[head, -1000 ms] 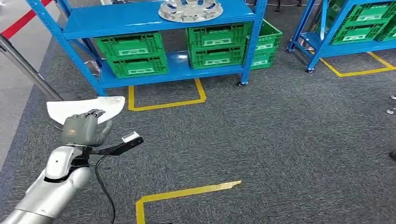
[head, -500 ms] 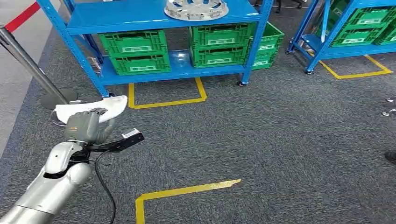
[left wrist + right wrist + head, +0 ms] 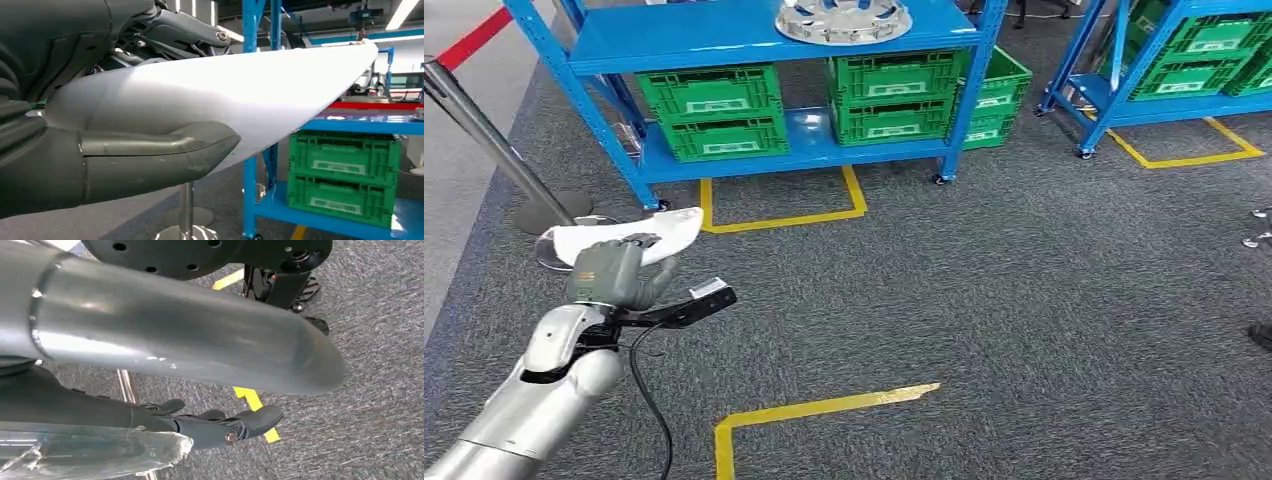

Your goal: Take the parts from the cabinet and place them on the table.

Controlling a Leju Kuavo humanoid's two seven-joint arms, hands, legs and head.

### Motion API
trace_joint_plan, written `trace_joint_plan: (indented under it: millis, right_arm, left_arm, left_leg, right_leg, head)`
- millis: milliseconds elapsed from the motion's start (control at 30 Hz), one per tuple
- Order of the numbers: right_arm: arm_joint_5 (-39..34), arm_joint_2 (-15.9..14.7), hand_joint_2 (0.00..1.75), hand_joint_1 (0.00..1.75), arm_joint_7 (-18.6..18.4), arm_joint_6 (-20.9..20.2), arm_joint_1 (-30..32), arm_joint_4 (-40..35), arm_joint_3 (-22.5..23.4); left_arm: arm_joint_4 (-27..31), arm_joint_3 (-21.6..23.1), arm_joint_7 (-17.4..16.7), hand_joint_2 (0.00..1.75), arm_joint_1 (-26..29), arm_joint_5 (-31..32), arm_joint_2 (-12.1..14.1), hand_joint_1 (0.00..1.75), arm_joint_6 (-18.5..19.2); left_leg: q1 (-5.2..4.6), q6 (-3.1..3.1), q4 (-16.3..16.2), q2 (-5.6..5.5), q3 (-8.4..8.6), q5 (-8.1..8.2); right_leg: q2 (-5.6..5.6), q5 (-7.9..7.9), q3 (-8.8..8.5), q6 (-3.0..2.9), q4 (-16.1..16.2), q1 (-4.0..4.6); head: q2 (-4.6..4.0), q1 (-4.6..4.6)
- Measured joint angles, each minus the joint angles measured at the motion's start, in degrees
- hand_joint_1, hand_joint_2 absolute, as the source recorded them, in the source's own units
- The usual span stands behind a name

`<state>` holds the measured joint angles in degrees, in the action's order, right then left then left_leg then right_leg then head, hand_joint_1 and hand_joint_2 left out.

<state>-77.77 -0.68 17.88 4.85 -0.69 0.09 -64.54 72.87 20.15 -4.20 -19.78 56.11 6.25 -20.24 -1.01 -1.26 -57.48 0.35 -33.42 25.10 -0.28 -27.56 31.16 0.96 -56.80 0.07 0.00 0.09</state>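
Observation:
My left hand [image 3: 609, 275] is held out low at the left of the head view and grips a flat white curved part [image 3: 629, 232] over the carpet. In the left wrist view the white part [image 3: 225, 95] lies across the thumb [image 3: 160, 150], with dark fingers [image 3: 175, 30] on its other side. A round silver wheel-cover-like part [image 3: 844, 20] lies on the blue cabinet's shelf [image 3: 674, 40]. My right hand [image 3: 215, 427] hangs over the carpet with its thumb [image 3: 175, 335] apart from the fingers. A clear plastic-wrapped thing [image 3: 90, 452] lies against the fingers; whether they hold it is unclear.
Green crates [image 3: 714, 120] fill the cabinet's lower shelves. A second blue rack [image 3: 1164, 70] stands at the far right. A metal post [image 3: 484, 130] with a round base and red belt stands left of my hand. Yellow tape [image 3: 814, 410] marks the grey carpet.
The whole picture has shifted a little, so the camera moved. My left hand still grips the white part and sits slightly lower and further right in the picture.

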Motion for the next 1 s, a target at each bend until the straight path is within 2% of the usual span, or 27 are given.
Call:
trace_joint_plan:
  millis: [133,167,200,233,267,333,367,400,433,467,533,567,600,667,733,767,800,833,867,933,967,1000]
  right_arm:
    - [0.0,0.0,0.00,0.00,0.0,0.0,0.0,0.0,0.0]
    - [0.0,0.0,0.00,0.00,0.0,0.0,0.0,0.0,0.0]
    - [0.0,0.0,0.00,0.00,0.0,0.0,0.0,0.0,0.0]
    - [0.0,0.0,0.00,0.00,0.0,0.1,0.0,0.0,0.0]
    - [0.0,0.0,0.00,0.00,0.0,0.1,-0.1,0.0,0.0]
    - [0.1,0.0,0.00,0.00,0.0,0.3,0.0,0.0,-0.1]
    - [0.1,0.0,0.00,0.00,0.0,0.3,0.2,0.0,-0.1]
    - [0.1,0.0,0.00,0.00,0.0,0.3,0.3,0.0,-0.1]
    - [0.1,0.0,0.00,0.00,0.0,0.3,0.3,0.0,-0.2]
    - [0.1,0.0,0.00,0.00,0.0,0.3,0.3,0.0,-0.2]
    - [0.1,0.0,0.00,0.00,0.0,0.4,0.4,0.0,-0.3]
    - [0.1,0.0,0.00,0.00,0.1,0.4,0.4,0.0,-0.3]
    - [0.1,0.0,0.00,0.00,0.1,0.3,0.3,0.0,-0.3]
    - [0.1,0.0,0.00,0.00,0.1,0.3,0.3,0.0,-0.3]
    - [0.1,0.0,0.00,0.00,0.1,0.4,0.3,0.0,-0.3]
    - [0.1,0.0,0.00,0.00,0.1,0.4,0.3,0.0,-0.3]
    - [0.1,0.0,0.00,0.00,0.1,0.3,0.4,0.0,-0.4]
    - [0.1,0.0,0.00,0.00,0.1,0.3,0.7,0.0,-0.4]
    - [0.1,0.0,0.00,0.00,0.1,0.3,0.6,0.0,-0.5]
    - [0.1,0.0,0.00,0.00,0.1,0.3,0.6,0.0,-0.5]
    - [0.1,0.0,0.00,0.00,0.1,0.3,0.7,0.0,-0.5]
    - [0.1,0.0,0.00,0.00,0.1,0.3,0.8,0.0,-0.5]
  left_arm:
    - [-0.3,0.0,0.0,1.75,-0.2,-0.9,0.0,1.75,-0.1]
    - [-0.3,0.0,0.0,1.75,-0.2,-1.0,0.0,1.75,-0.2]
    - [-0.3,0.0,0.0,1.75,-0.2,-1.0,0.0,1.75,-0.2]
    - [-0.3,0.0,0.0,1.75,-0.2,-1.1,-0.1,1.75,-0.2]
    - [-0.3,0.0,0.0,1.75,-0.4,-1.2,-0.1,1.75,-0.4]
    - [-0.5,-0.1,0.0,1.75,-0.5,-1.4,0.0,1.75,-0.6]
    - [-0.6,-0.1,0.0,1.75,-0.4,-1.4,0.0,1.75,-0.6]
    - [-0.7,0.0,0.0,1.75,-0.3,-1.4,-0.1,1.75,-0.6]
    - [-0.8,0.0,0.0,1.75,-0.1,-1.4,-0.1,1.75,-0.6]
    - [-0.8,0.0,0.0,1.75,0.0,-1.4,-0.1,1.75,-0.6]
    - [-0.8,0.0,0.0,1.75,-0.1,-1.4,-0.1,1.75,-0.6]
    - [-0.9,-0.1,0.0,1.75,-0.2,-1.4,0.0,1.75,-0.6]
    - [-0.9,-0.1,0.0,1.75,-0.4,-1.4,0.0,1.75,-0.7]
    - [-0.9,-0.1,0.0,1.75,-0.4,-1.4,0.0,1.75,-0.7]
    - [-0.9,-0.1,0.0,1.75,-0.4,-1.4,0.0,1.75,-0.7]
    - [-0.9,-0.2,0.0,1.75,-0.5,-1.4,0.0,1.75,-0.7]
    - [-1.0,-0.2,0.0,1.75,-0.5,-1.4,0.0,1.75,-0.7]
    - [-1.1,-0.3,0.0,1.75,-0.5,-1.4,0.0,1.75,-0.8]
    - [-1.1,-0.3,0.0,1.75,-0.7,-1.4,0.0,1.75,-0.9]
    - [-1.3,-0.3,0.0,1.75,-0.5,-1.4,0.0,1.75,-0.9]
    - [-1.4,-0.3,0.0,1.75,-0.4,-1.4,0.1,1.75,-0.9]
    - [-1.6,-0.3,0.0,1.75,-0.3,-1.4,0.1,1.75,-0.9]
  left_leg:
    - [-0.23,-0.67,0.3,0.00,-0.32,0.12]
    - [-0.15,-1.24,0.8,-0.09,-0.33,0.52]
    - [-0.02,-1.70,1.1,-0.14,0.05,0.70]
    - [0.30,-1.81,1.5,-0.04,0.95,0.60]
    - [0.40,-1.98,1.5,0.01,1.12,0.69]
    - [0.42,-1.93,1.4,-0.01,1.13,0.71]
    - [0.45,-1.81,1.3,-0.08,1.14,0.80]
    - [0.53,-1.52,1.3,-0.15,1.27,0.88]
    - [0.68,-1.13,1.2,-0.18,1.57,1.09]
    - [0.89,-0.72,1.1,-0.19,1.94,1.44]
    - [1.43,0.21,0.8,-0.19,2.95,2.47]
    - [1.20,0.85,0.8,-0.17,3.05,2.95]
    - [1.26,1.17,0.4,-0.22,2.92,3.11]
    - [1.26,1.17,0.4,-0.22,2.92,3.11]
    - [1.22,1.23,0.3,-0.22,2.75,3.14]
    - [1.16,1.40,0.5,-0.26,2.66,3.16]
    - [1.16,1.53,0.3,-0.21,2.71,3.22]
    - [1.32,2.21,-0.4,-0.20,2.98,3.56]
    - [1.41,2.78,-7.7,-0.21,-1.09,3.84]
    - [1.40,2.92,-14.8,-0.21,-6.20,7.25]
    - [1.35,2.72,-16.7,-0.21,-8.22,8.59]
    - [1.20,2.31,-16.4,-0.23,-9.21,8.38]
  right_leg:
    - [-0.06,0.15,-0.02,0.35,0.2,-0.15]
    - [-0.06,1.02,0.29,0.74,-1.3,-0.19]
    - [-0.09,1.09,0.29,0.94,-1.4,-0.19]
    - [0.06,0.18,1.07,0.91,-2.3,-0.20]
    - [0.19,-1.55,2.34,1.00,-4.6,-0.22]
    - [0.21,-5.27,6.74,1.45,-12.7,-0.58]
    - [0.19,-6.54,8.93,1.63,-16.3,-0.73]
    - [0.18,-6.60,10.15,1.82,-17.8,-0.90]
    - [0.17,-5.19,10.08,2.26,-16.7,-1.13]
    - [0.16,-2.80,8.95,2.47,-13.6,-1.33]
    - [0.11,3.16,4.90,2.79,-4.0,-1.87]
    - [0.41,2.14,4.50,3.10,-3.1,-1.43]
    - [0.23,-0.05,4.01,2.23,-0.8,-1.35]
    - [0.23,-0.05,4.01,2.23,-0.8,-1.35]
    - [0.20,-0.24,3.81,1.87,-0.9,-1.30]
    - [0.22,0.37,3.50,1.19,-1.9,-1.33]
    - [0.32,1.08,3.56,0.90,-1.6,-1.34]
    - [0.40,0.31,2.53,-0.14,-1.7,-1.47]
    - [0.48,-0.39,1.49,-0.85,-1.6,-1.38]
    - [0.69,-1.35,0.47,-1.18,-1.6,-1.17]
    - [0.83,-1.91,-0.20,-1.23,-1.6,-0.96]
    - [0.93,-2.46,-0.96,-1.30,-1.6,-0.71]
  head:
    - [0.00,0.00]
    - [0.00,0.02]
    - [0.00,0.02]
    - [0.00,0.06]
    - [0.00,0.33]
    - [0.00,0.35]
    - [0.00,0.48]
    - [0.00,0.46]
    - [0.00,0.48]
    - [0.00,0.46]
    - [0.00,0.50]
    - [0.00,0.61]
    - [0.00,0.90]
    - [0.00,0.90]
    - [0.00,0.90]
    - [0.02,0.90]
    - [0.00,0.73]
    - [0.02,0.44]
    - [0.00,0.15]
    - [0.00,0.15]
    - [0.00,0.11]
    - [0.00,0.15]
